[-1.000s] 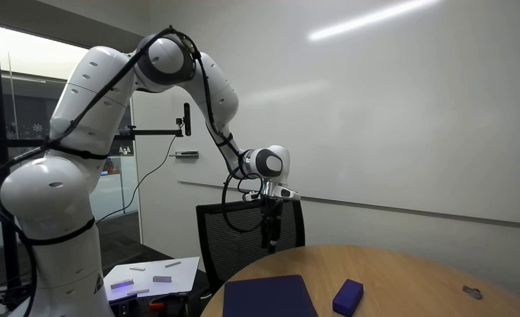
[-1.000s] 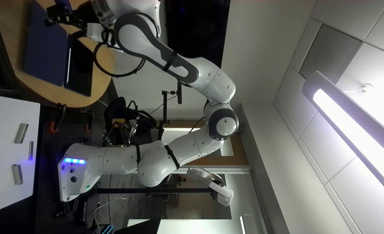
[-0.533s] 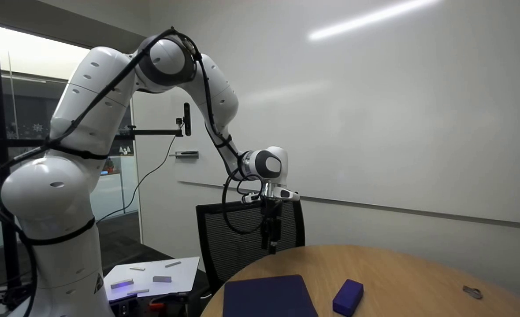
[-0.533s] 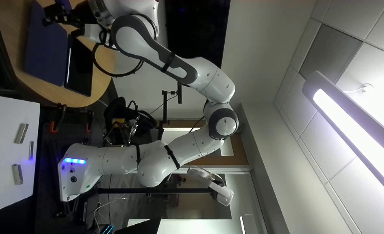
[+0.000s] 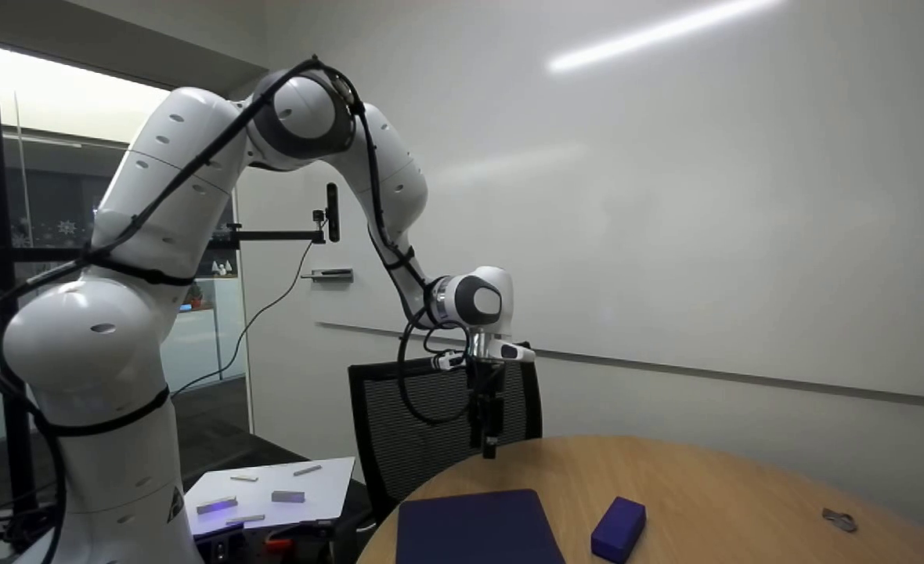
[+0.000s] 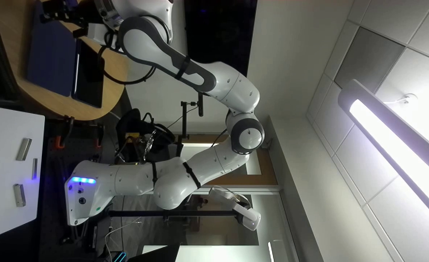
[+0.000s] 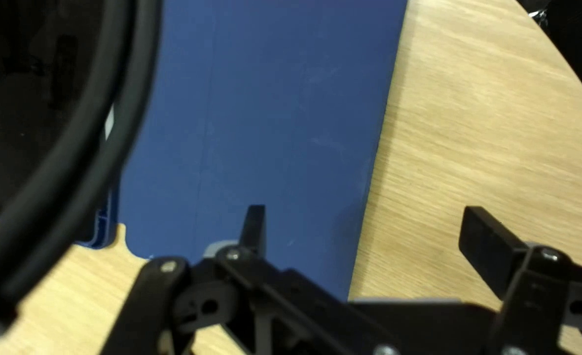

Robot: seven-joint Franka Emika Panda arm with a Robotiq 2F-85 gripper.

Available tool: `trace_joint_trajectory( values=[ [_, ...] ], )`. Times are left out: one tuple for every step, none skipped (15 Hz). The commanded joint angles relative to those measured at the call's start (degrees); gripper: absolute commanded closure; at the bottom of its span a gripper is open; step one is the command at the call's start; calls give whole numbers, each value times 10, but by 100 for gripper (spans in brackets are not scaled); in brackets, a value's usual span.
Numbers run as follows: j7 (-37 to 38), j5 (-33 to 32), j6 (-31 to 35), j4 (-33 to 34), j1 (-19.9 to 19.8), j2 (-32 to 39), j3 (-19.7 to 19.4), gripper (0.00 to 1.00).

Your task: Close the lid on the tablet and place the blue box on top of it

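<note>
The tablet lies open on the round table. Its dark screen [image 6: 91, 72] and flat navy lid [image 6: 51, 60] lie side by side in an exterior view. The wrist view shows the lid [image 7: 271, 123] and part of the screen [image 7: 29, 74]. The lid also shows in an exterior view [image 5: 474, 529]. The blue box [image 5: 619, 529] rests on the table beside the lid; it is not in the wrist view. My gripper [image 7: 365, 213] is open and empty above the lid's outer long edge, one finger over the lid, the other over bare wood. It also shows in an exterior view [image 5: 487, 448].
A black mesh chair [image 5: 446, 427] stands at the table [image 5: 681, 486] behind the gripper. A small grey object [image 5: 839, 519] lies on the table's far side. A white board [image 5: 274, 493] with several metal pieces is near the robot base. A black cable [image 7: 89, 148] crosses the wrist view.
The arm has lowered slightly and reached a little further out over the lid. The tablet, lid and blue box have not moved.
</note>
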Motion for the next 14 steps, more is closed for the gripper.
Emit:
trace_joint_trajectory(
  values=[
    [26,-12,31,14,20,18,-21,0],
    [29,-15,36,17,25,23,-26,0],
    [34,-17,40,20,29,27,-32,0],
    [45,-22,42,24,35,32,-38,0],
    [52,-26,41,30,40,38,-44,0],
    [62,-30,36,36,45,43,-48,0],
    [74,-35,33,42,50,48,-53,0],
    [84,-41,28,48,54,55,-58,0],
    [92,-43,25,54,57,61,-59,0],
    [99,-45,24,58,60,67,-61,0],
    [106,-46,23,62,63,74,-63,0],
    [114,-47,22,65,66,80,-66,0],
    [119,-47,23,68,69,86,-68,0],
    [129,-49,24,71,73,92,-72,0]
  ],
)
